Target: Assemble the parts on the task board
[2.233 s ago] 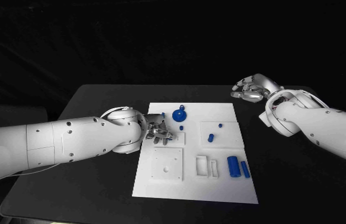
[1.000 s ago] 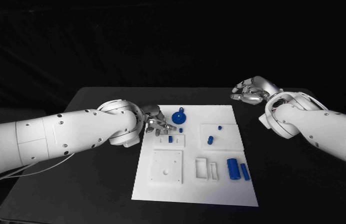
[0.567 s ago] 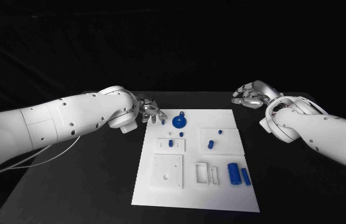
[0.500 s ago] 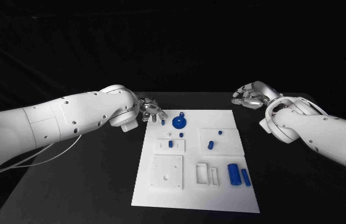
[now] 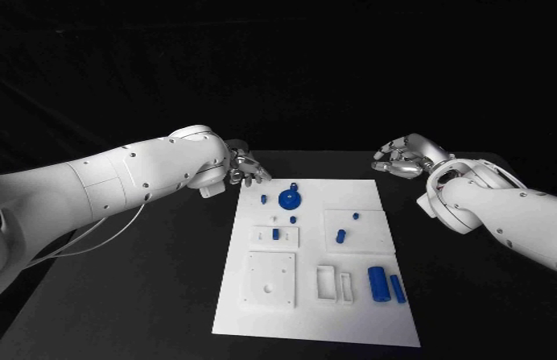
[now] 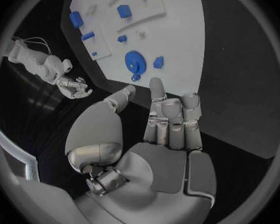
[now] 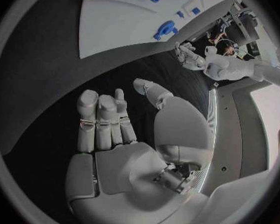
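A white task board (image 5: 313, 320) lies mid-table, its blue parts spread over it, seemingly laid out for pick-up: a cylinder (image 5: 378, 279) toward its near right corner, a gear (image 5: 288, 197) by its far edge. The left hand (image 5: 241, 167) hovers just off the board's far-left corner, fingers apart, empty. The right hand (image 5: 401, 158) hangs beyond its far-right corner, fingers loosely curled, empty.

Both hands (image 5: 241, 169) (image 5: 398, 157) empty — fingers apart
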{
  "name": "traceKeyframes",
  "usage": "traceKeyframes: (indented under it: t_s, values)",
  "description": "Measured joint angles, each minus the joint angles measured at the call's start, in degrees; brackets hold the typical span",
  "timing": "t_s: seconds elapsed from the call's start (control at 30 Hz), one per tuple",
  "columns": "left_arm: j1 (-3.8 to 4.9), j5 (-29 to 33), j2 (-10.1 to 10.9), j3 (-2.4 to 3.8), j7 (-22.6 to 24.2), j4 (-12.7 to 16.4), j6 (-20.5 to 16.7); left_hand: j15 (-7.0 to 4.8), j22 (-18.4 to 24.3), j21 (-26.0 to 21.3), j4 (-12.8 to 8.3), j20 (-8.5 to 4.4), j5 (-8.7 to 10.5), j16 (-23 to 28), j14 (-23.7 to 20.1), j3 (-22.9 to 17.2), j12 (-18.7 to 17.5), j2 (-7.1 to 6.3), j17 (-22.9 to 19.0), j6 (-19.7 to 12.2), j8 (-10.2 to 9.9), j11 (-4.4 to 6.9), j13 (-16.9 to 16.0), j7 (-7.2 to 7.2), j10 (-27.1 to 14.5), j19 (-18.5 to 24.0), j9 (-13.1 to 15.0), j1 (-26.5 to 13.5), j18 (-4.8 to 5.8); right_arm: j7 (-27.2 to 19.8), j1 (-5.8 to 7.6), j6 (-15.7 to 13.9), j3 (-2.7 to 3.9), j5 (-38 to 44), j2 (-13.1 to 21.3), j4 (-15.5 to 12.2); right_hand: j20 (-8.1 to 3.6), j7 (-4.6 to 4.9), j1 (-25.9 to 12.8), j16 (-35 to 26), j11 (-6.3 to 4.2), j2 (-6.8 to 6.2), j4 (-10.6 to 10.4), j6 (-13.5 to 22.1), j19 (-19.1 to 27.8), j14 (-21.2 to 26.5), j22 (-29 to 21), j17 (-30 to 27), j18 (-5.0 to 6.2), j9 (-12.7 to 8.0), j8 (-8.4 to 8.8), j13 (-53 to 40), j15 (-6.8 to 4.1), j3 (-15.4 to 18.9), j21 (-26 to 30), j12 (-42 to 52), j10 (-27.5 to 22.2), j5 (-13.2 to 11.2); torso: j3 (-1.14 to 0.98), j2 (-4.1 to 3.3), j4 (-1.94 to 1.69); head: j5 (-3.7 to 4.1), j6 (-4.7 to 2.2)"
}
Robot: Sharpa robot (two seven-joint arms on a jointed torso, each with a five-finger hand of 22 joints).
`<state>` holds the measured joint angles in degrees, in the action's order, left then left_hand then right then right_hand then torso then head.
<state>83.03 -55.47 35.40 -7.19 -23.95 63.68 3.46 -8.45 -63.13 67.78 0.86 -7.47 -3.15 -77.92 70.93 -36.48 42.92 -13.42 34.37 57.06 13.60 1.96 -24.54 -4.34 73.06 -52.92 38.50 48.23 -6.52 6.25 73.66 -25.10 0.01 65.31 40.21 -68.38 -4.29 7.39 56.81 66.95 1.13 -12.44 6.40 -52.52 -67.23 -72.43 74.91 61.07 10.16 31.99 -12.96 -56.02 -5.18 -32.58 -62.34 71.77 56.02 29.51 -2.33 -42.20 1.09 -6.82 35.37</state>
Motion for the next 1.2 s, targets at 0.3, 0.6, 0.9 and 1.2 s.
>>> traceKeyframes:
  t_s: [0.3,0.6,0.9,1.2]
  values:
    - [-0.05,-2.17,-3.08,-0.03,-0.08,-4.81,3.22,0.10,0.00,0.00,0.53,0.00,0.00,0.00,-0.08,0.21,0.00,0.23,0.00,-0.08,0.22,0.00,-0.07,0.06,0.00,0.00,0.00,-0.22,0.23,-0.03,0.00,0.02,0.00,-0.04,-0.22,-0.05,0.01,-0.06,0.00,0.00,0.00,0.00,0.00,-0.06,0.00,0.00,0.00,0.00,0.00,-0.03,0.00,0.00,0.00,0.00,0.00,0.00,0.00,0.23,0.05,-0.03,0.00,-0.14,0.16]
    - [-1.23,-4.18,-4.62,-0.06,0.01,-7.63,5.12,0.20,-0.01,0.00,1.18,0.00,0.00,0.00,-0.01,0.54,0.00,0.24,0.01,-0.25,0.22,0.01,-0.07,-0.05,0.00,0.00,0.00,-0.70,0.30,-0.07,0.00,0.03,0.00,-0.06,-0.28,-0.11,0.01,-0.09,0.00,0.00,0.00,0.00,0.00,-0.09,0.01,0.00,0.00,0.00,0.00,-0.03,0.00,0.00,0.00,0.00,0.00,-0.01,0.00,0.23,0.12,-0.04,0.00,0.08,0.44]
    - [-2.28,-4.80,-5.32,-0.05,0.26,-8.22,6.08,0.29,-0.15,0.00,2.68,0.00,0.00,0.00,-0.10,0.90,0.00,0.55,0.13,-0.38,0.78,0.01,-0.24,-0.03,0.00,0.00,0.23,-1.70,0.33,-0.08,0.00,0.05,0.00,-0.07,-0.36,-0.13,0.02,-0.11,0.00,0.00,0.00,0.00,0.00,-0.11,0.01,0.00,0.00,0.00,0.00,-0.02,0.00,0.05,0.00,0.00,0.00,-0.01,0.00,0.23,0.13,-0.03,-0.07,0.40,0.71]
    - [-2.52,-5.07,-5.40,-0.05,0.40,-8.65,6.95,0.31,-0.28,0.00,3.77,0.00,0.00,0.00,-0.10,1.24,0.00,0.30,0.23,-0.40,0.90,0.01,-0.30,-0.01,0.00,0.00,0.37,-2.46,0.34,-0.10,0.00,0.07,0.00,-0.08,-0.37,-0.10,0.09,0.02,0.00,0.00,0.00,0.00,0.00,0.02,0.09,0.00,0.00,0.00,0.00,-0.02,0.00,0.05,0.00,0.00,0.00,-0.01,0.00,0.23,0.13,0.07,-0.13,0.40,0.87]
